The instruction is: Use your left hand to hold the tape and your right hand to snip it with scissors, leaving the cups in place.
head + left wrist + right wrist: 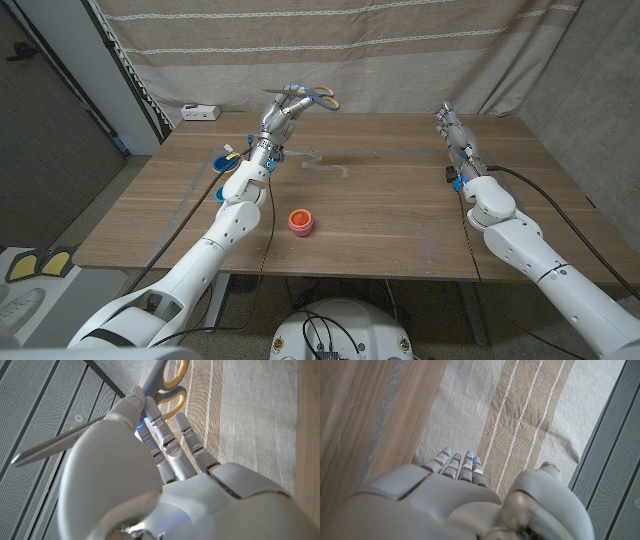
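My left hand [284, 108] is raised over the table's far left part and grips a pair of scissors [322, 97] with grey and orange handles. The left wrist view shows the fingers [170, 445] wrapped around the scissors [165, 382], blades closed and pointing away from the handles. My right hand [449, 124] is up near the far right of the table, fingers [457, 465] stretched out and holding nothing. A red cup [301, 222] stands at the table's middle front. A blue cup [227, 162] stands at the left, partly behind my left arm. A faint pale strip [325, 165], perhaps tape, lies on the table.
A white power strip [200, 112] lies at the table's far left corner. A striped beige curtain [400, 50] hangs behind the table. Cables run down both forearms to the table's front edge.
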Tool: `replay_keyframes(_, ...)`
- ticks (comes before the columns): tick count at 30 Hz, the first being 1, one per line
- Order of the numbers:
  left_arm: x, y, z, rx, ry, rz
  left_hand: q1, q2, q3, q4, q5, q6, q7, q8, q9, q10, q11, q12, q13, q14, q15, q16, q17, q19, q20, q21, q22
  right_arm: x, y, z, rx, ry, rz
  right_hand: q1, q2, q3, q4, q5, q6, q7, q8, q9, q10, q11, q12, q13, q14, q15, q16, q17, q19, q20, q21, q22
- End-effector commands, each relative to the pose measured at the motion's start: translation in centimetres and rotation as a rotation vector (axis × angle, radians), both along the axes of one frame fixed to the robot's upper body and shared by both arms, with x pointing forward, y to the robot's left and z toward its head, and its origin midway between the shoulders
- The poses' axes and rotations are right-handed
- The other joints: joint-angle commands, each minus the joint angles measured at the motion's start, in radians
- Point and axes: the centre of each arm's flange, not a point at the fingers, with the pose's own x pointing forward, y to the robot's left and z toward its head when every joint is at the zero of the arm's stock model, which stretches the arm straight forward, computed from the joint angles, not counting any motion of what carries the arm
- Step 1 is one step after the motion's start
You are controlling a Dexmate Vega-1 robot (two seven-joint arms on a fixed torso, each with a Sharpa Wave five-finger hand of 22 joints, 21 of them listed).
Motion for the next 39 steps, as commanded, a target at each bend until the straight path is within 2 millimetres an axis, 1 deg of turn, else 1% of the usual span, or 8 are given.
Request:
replay_keyframes(1,0.19,-0.09,0.06,-0.022,0.032,-0.102,-0.001,0.007,0.063,0.055,-0.001,0.0,0.001,0.001,0.002,0.071,0.009,0.0,0.017,0.004,-0.002,0.0,0.002,0.006,-0.138,0.007,0.001,-0.07,0.06,-0.08,0.0,0.002,0.001,0.005,0.009,-0.004,-0.005,-0.003,-0.005,0.003,0.001,0.003,-0.007,0.001,0.001,0.003,0.001,-0.039,0.001,0.002,0.006,-0.005,-0.002,0.002)
replay_keyframes(23,0.3,-0.05,-0.32,-0.018,0.087,-0.171,-0.004,0.008,0.065,0.056,-0.003,-0.006,0.002,0.001,0.007,0.07,0.008,-0.002,0.021,0.005,-0.002,-0.001,-0.002,0.006,-0.136,0.014,-0.011,0.15,0.83,-0.42,-0.018,0.006,0.013,0.007,0.011,-0.002,-0.006,-0.003,-0.005,0.002,0.001,0.003,-0.008,0.001,0.001,0.003,0.002,-0.04,0.002,0.002,0.006,-0.006,-0.002,0.002)
replay_keyframes(24,0.35,-0.03,-0.31,-0.018,0.092,-0.174,-0.004,0.008,0.065,0.057,-0.003,-0.007,0.004,0.0,0.008,0.069,0.008,-0.002,0.021,0.005,-0.002,-0.001,-0.002,0.006,-0.136,0.015,-0.011,0.21,0.88,-0.35,-0.018,0.004,0.015,0.008,0.011,-0.002,-0.007,-0.003,-0.008,-0.002,0.0,0.003,-0.009,-0.001,0.0,0.003,-0.003,-0.048,0.0,0.002,0.004,-0.005,-0.003,0.002)
replay_keyframes(28,0.45,0.02,-0.32,-0.02,0.105,-0.177,-0.004,0.008,0.065,0.057,-0.003,-0.004,0.004,0.0,0.006,0.07,0.007,-0.002,0.022,0.005,-0.002,-0.001,-0.003,0.005,-0.136,0.015,-0.014,0.36,0.97,-0.15,-0.018,-0.004,0.019,0.008,0.011,-0.002,-0.007,-0.004,-0.011,-0.012,-0.001,0.003,-0.016,-0.02,-0.002,0.003,-0.003,-0.055,0.0,0.002,0.001,-0.003,-0.004,0.002)
replay_keyframes(33,0.64,0.02,-0.62,-0.017,0.127,-0.181,-0.004,0.009,0.065,0.057,-0.004,-0.006,0.004,0.0,0.008,0.069,0.007,-0.003,0.023,0.005,-0.002,-0.001,-0.004,0.004,-0.135,0.017,-0.016,0.35,0.85,-0.23,-0.027,-0.001,0.019,0.008,0.012,-0.002,-0.008,-0.004,-0.012,-0.014,0.0,0.003,-0.015,-0.022,-0.001,0.003,-0.003,-0.056,0.0,0.002,0.0,-0.003,-0.004,0.002)
replay_keyframes(34,0.69,0.03,-0.68,-0.014,0.13,-0.184,-0.004,0.009,0.065,0.056,-0.004,-0.008,0.006,0.0,0.009,0.069,0.007,-0.004,0.022,0.005,-0.002,-0.001,-0.004,0.004,-0.136,0.018,-0.017,0.36,0.77,-0.23,-0.03,0.003,0.018,0.009,0.012,-0.002,-0.008,-0.004,-0.012,-0.015,0.0,0.004,-0.016,-0.024,-0.001,0.004,-0.003,-0.053,0.001,0.002,0.003,0.019,-0.003,0.002)
replay_keyframes(36,0.78,0.08,-0.8,-0.011,0.141,-0.188,-0.004,0.009,0.065,0.056,-0.004,-0.008,0.006,0.001,0.01,0.069,0.007,-0.003,0.023,0.005,-0.002,-0.001,-0.004,0.004,-0.136,0.019,-0.018,0.28,0.6,-0.21,-0.033,0.002,0.016,0.01,0.012,-0.002,-0.008,-0.004,-0.012,-0.016,0.0,0.004,-0.018,-0.029,-0.001,0.004,-0.006,-0.051,0.0,0.002,0.008,0.04,-0.001,0.002)
replay_keyframes(39,0.86,-0.01,-0.87,-0.003,0.156,-0.221,-0.004,0.009,0.065,0.056,-0.005,-0.01,0.004,0.0,0.011,0.069,0.007,-0.004,0.024,0.005,-0.002,-0.001,-0.005,0.003,-0.136,0.019,-0.02,0.12,0.41,-0.19,-0.03,-0.002,0.013,0.01,0.012,-0.002,-0.009,-0.005,-0.012,-0.021,0.001,0.004,-0.018,-0.029,-0.001,0.004,-0.006,-0.052,0.0,0.002,0.008,0.048,-0.001,0.002)
